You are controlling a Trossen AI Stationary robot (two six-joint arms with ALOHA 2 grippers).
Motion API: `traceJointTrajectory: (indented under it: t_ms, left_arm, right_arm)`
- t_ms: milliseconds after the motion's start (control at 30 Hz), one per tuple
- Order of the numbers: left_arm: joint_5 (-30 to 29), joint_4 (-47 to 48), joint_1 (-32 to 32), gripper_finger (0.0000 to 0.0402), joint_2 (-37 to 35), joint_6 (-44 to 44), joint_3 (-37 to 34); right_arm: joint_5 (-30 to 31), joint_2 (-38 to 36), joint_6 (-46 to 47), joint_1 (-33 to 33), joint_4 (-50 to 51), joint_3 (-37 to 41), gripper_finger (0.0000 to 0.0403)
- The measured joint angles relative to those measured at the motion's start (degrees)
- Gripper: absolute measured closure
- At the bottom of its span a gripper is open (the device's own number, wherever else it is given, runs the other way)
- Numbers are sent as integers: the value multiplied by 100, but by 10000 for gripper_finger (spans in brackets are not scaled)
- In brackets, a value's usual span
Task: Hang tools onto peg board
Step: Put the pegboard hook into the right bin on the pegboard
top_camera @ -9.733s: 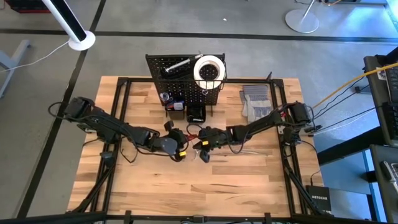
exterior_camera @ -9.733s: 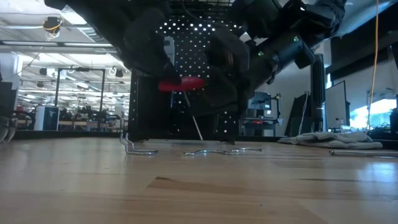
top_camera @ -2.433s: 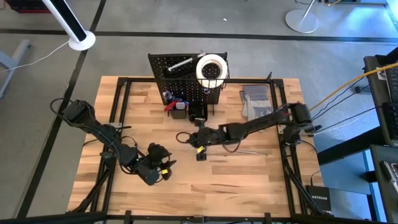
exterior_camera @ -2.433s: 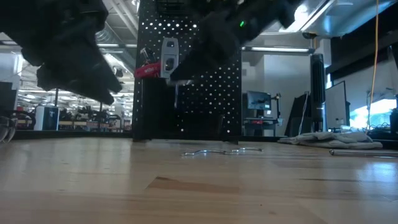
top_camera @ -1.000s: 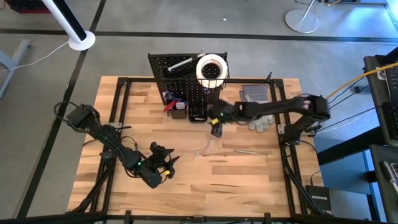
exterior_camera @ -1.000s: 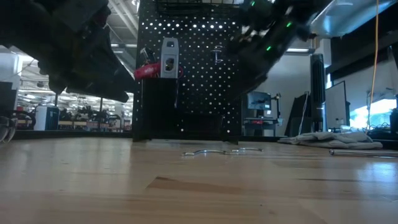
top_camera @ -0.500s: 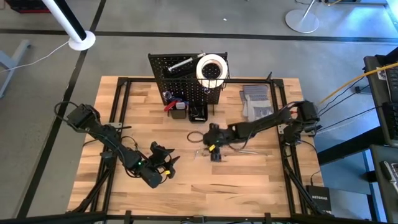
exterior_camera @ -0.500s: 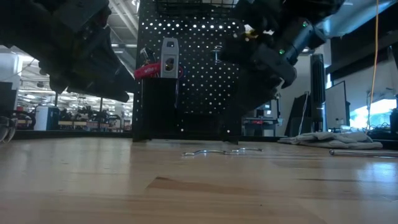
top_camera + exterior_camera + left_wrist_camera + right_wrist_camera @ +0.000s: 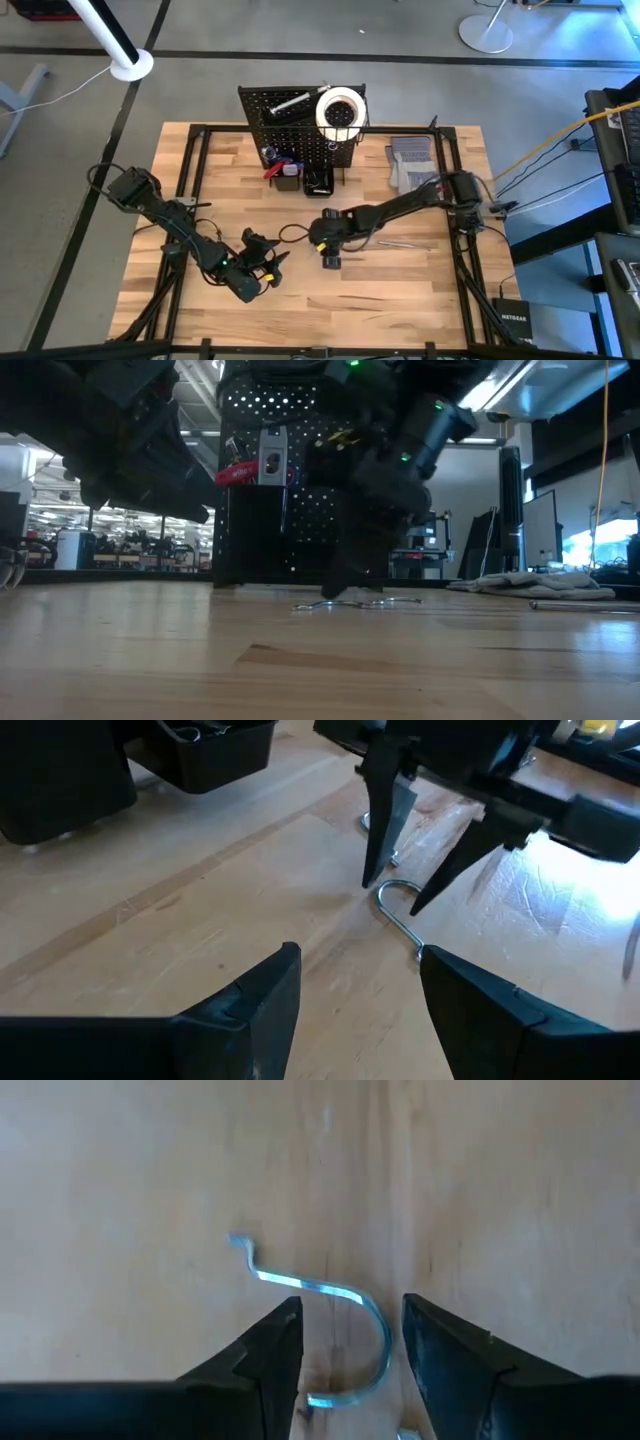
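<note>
A silver metal hook (image 9: 325, 1295) lies flat on the wooden table in front of the peg board (image 9: 295, 125). My right gripper (image 9: 350, 1320) points steeply down over it, open, one finger on each side of the hook's curved end (image 9: 388, 890), just above the table. The peg board stands upright at the table's far middle, with a white tape roll (image 9: 338, 110) in its wire basket, a silver tool (image 9: 285, 103) on it and red-handled tools (image 9: 273, 170) at its foot. My left gripper (image 9: 360, 965) hangs open and empty at the near left (image 9: 262, 268).
Grey work gloves (image 9: 410, 165) lie at the far right of the table. A thin metal rod (image 9: 405, 242) lies right of my right gripper. Black bins (image 9: 200, 750) sit at the peg board's bottom. Bare wood spreads along the table's near side.
My right gripper has come away from the peg board's foot toward the table's near edge and a little left, sinking and tipping more steeply down, until its fingers stand on either side of the hook. The hook has not moved.
</note>
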State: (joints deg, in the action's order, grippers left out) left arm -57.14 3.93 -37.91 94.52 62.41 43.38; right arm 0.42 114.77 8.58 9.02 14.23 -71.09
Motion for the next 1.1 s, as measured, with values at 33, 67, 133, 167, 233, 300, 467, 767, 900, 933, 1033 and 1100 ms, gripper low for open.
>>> traceJointTrajectory:
  t_ms: [33,67,133,167,233,300,467,767,900,933,1033,1100]
  left_arm:
    - [0,-2,0,208,0,-13,0]
    - [0,-5,0,208,0,-13,0]
    - [0,3,0,208,0,-17,0]
    - [0,2,0,208,0,-17,0]
    - [0,2,0,208,0,-29,0]
    - [0,1,0,208,0,-37,0]
    - [0,5,0,208,0,-32,0]
    - [2,6,0,208,0,-32,0]
    - [4,6,0,208,0,-30,0]
    - [4,6,1,208,0,-30,0]
    - [5,6,2,208,0,-28,0]
    - [7,6,0,208,0,-28,0]
  right_arm:
    - [9,84,-2,-1,286,-174,231]
    - [30,162,0,2,568,-335,231]
    - [48,305,-4,-1,986,-622,231]
    - [58,373,-2,-1,1096,-719,231]
    - [57,477,-2,-3,1155,-808,232]
    - [42,556,-2,-3,1141,-823,238]
    - [-28,709,-4,0,1169,-830,291]
    - [-57,753,-144,10,1135,-817,397]
    - [-30,753,-154,14,1133,-815,396]
    - [-9,749,-153,39,1133,-814,398]
    - [185,683,-191,111,1136,-800,399]
    - [305,606,-232,172,1148,-793,399]
